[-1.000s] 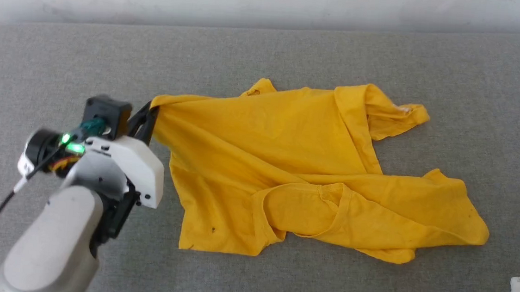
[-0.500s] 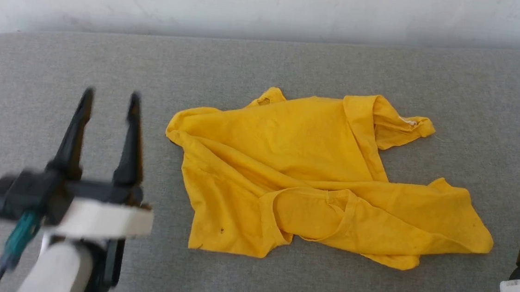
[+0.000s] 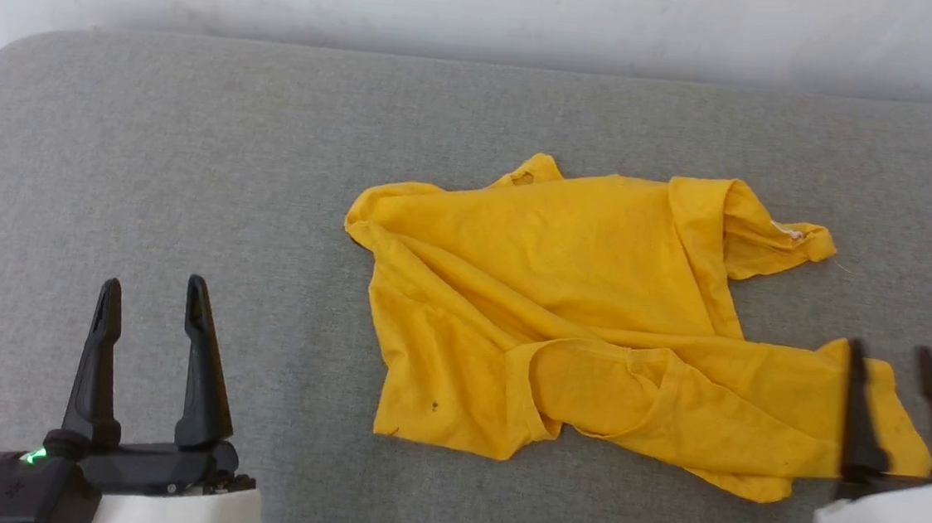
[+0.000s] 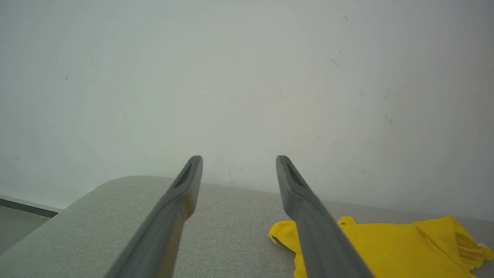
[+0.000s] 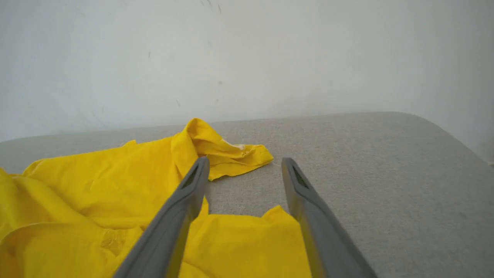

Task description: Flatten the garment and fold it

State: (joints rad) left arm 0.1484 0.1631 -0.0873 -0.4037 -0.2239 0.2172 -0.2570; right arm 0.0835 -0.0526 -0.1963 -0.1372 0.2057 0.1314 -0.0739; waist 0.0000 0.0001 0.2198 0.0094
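- Garment (image 3: 596,305): yellow tee, lies crumpled on the grey fabric-topped desk (image 3: 192,148), approx mid-desk, nothing holding it. Neckline loop shows at its 6 o'clock side, one sleeve is bunched at 2 o'clock, and diagonal folds cross the body. Not flat yet.
- Long axis: runs approx 9-to-3 in head view, tipped a bit toward 10-to-4.
- Left end effector (image 3: 152,283): fingers spread wide, empty, low at 8 o'clock of head view. Garment is at its 2 o'clock, well apart; nearest bit is the 9 o'clock corner.
- Right end effector (image 3: 889,349): also wide open and empty. Its fingertips overlap the garment's 4 o'clock corner in head view. In right wrist view that corner lies between and under the fingers, w/ the bunched sleeve at 12 o'clock. Can't tell if it's touching cloth or hovering.
- Key relation: right arm is much nearer. My guess is the next flattening pull starts at that 4 o'clock corner and drags toward 3 o'clock along the long axis.
- Vs 1 s ago: left end effector was clamped on the 9 o'clock corner, holding it up taut. It has since let go and pulled back, and the corner now lies slack on the desk.
- Whole head view has also shifted, so that's camera motion, not the tee sliding. Right end effector sits closer to the garment than before.
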